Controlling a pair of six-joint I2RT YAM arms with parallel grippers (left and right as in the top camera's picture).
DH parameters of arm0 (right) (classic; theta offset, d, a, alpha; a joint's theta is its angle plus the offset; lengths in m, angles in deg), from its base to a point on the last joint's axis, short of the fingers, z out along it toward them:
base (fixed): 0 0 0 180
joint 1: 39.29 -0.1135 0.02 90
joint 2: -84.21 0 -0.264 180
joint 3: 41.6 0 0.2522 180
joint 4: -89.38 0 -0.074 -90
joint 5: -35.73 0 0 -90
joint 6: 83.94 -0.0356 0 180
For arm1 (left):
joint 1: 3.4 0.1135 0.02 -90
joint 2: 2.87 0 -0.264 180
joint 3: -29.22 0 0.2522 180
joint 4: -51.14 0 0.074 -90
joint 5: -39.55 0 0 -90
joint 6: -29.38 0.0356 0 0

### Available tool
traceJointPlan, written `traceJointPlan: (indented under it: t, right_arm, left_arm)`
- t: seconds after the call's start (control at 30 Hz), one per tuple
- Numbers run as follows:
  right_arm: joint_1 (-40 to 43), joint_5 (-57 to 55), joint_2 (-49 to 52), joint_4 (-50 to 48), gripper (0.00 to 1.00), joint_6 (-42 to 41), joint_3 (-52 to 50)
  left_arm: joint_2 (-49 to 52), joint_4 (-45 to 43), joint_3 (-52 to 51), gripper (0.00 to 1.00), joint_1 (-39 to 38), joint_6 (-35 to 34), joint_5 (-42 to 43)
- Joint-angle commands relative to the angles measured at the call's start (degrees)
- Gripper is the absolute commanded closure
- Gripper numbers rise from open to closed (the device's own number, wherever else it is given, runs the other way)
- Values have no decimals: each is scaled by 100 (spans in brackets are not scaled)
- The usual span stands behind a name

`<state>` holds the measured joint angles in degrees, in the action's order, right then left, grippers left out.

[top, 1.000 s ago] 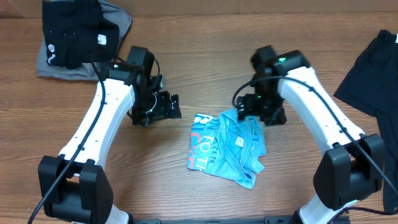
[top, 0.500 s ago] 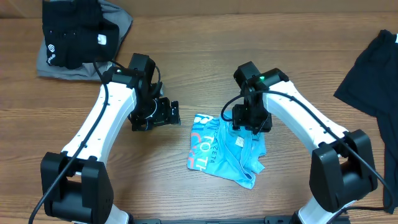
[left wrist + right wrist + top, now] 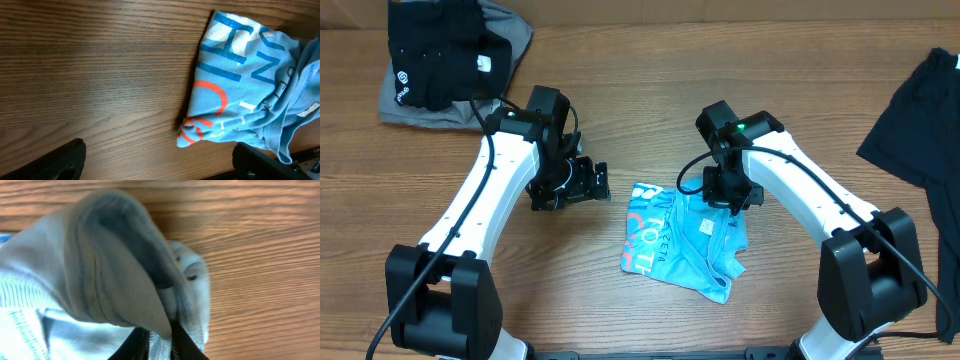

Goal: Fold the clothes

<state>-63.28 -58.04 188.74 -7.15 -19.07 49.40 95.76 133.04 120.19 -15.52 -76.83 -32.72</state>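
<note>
1. Overhead, a pile of black and grey clothes (image 3: 445, 55) lies in the far-left corner of the worktop (image 3: 650, 60), with the black piece on top of the grey.
2. Left hand (image 3: 598, 181) is just left of the T-shirt (image 3: 682, 240) and apart from it, pointing toward it. It is open and holds nothing. In the left wrist view its dark fingers (image 3: 62, 160) show at the two bottom corners, with bare wood between them.
3. T-shirt: light blue, lying in the middle of the worktop, a little toward the near edge. Its left part lies flat, with white lettering and red-orange print facing up. Its right part is bunched into loose folds. In the left wrist view the T-shirt (image 3: 240, 85) shows a straight folded left edge, and rumpled cloth trails to the right.
4. Right hand (image 3: 725, 195) is down on the far-right part of the T-shirt. In the right wrist view its fingers (image 3: 186, 347) are drawn close together, with a fold of the light blue cloth (image 3: 100, 280) pinched between them. Above the grip the cloth bulges in a rounded hump, and a ribbed seam shows at lower left.
5. Black garment (image 3: 920, 110) lies at the right edge of the worktop, well apart from the T-shirt.
</note>
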Motion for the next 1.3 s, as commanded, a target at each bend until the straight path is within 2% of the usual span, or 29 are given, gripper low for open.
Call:
traceJointPlan:
  t: [0.0,0.2,0.27,0.5,0.53,0.6,0.7,0.73,0.9,1.03,1.07,1.1,1.13,1.17,1.2,1.27]
  right_arm:
    - [46,-551,2,20,82,-44,-15]
    - [262,-870,2,111,82,-44,-15]
    - [372,-887,2,120,77,-46,-15]
    - [822,-885,2,72,75,-96,-17]
    - [887,-887,7,50,70,-129,-17]
    - [1029,-909,7,42,68,-321,-17]
    - [1222,-726,4,153,88,-658,28]
    - [1274,-590,2,212,92,-667,79]
    - [1325,157,-79,509,91,-636,498]
    - [1268,1191,-140,518,78,-168,774]
    - [1244,1462,-140,450,62,-22,776]
    - [1224,1639,-140,400,39,55,776]
    - [1202,1646,-138,376,21,52,769]
    - [1165,1593,-138,321,10,52,743]
    - [1141,1534,-138,282,5,50,721]
    - [1088,1497,-133,151,3,50,634]
  left_arm:
    - [37,4,-24,4,-7,-52,-35]
    - [37,4,-24,3,-4,-50,-37]
    - [37,4,-24,2,-7,-52,-35]
    - [37,7,-24,1,-7,-52,-35]
    - [37,7,-24,1,-7,-50,-35]
    - [37,22,-24,1,-7,-52,-35]
    - [37,61,-24,1,-7,-50,-37]
    - [37,63,-24,0,-7,-50,-37]
    - [37,61,-24,0,-22,-50,-35]
    - [37,59,-24,0,-33,-52,-37]
    - [37,52,-24,0,-33,-52,-37]
    - [37,37,-24,0,-33,-52,-35]
    - [37,31,-24,0,-33,-52,-35]
    - [37,22,-24,0,-33,-52,-35]
    - [37,22,-24,0,-33,-52,-35]
    - [37,24,-24,0,-33,-52,-35]
